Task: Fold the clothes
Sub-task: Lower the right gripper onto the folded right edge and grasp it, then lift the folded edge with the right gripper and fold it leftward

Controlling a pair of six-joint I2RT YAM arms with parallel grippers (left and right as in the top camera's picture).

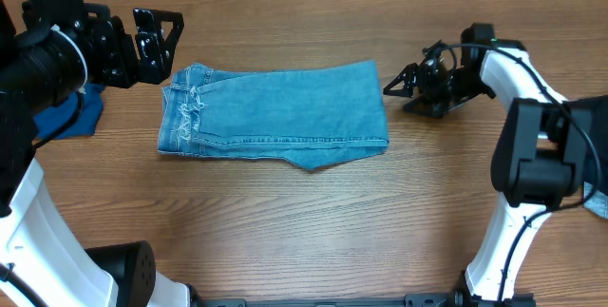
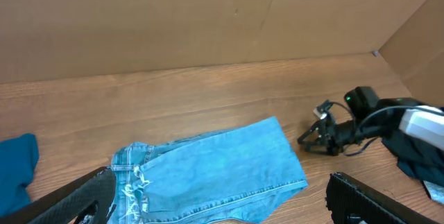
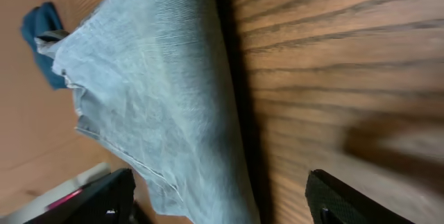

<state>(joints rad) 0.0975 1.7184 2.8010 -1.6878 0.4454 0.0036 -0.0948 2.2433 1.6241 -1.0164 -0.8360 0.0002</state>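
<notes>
- Lying mid-tabletop (image 1: 304, 221), the jeans (image 1: 275, 107) form a compact rectangle, with the legs doubled over and the waistband at one end; this garment looks nearly or fully folded.
- Left fingers (image 2: 73, 200), spread apart and empty, hover just beyond the jeans' waistband end.
- Right fingers (image 3: 347, 200), likewise apart and holding nothing, sit low just off the jeans' opposite, folded end.
- A blue garment (image 1: 71, 117) lies crumpled past the waistband end; a navy garment (image 2: 416, 161) lies well beyond the folded end. Both appear unfolded, so most of the task probably remains.
- No container is visible; no garment is stacked on the jeans.
</notes>
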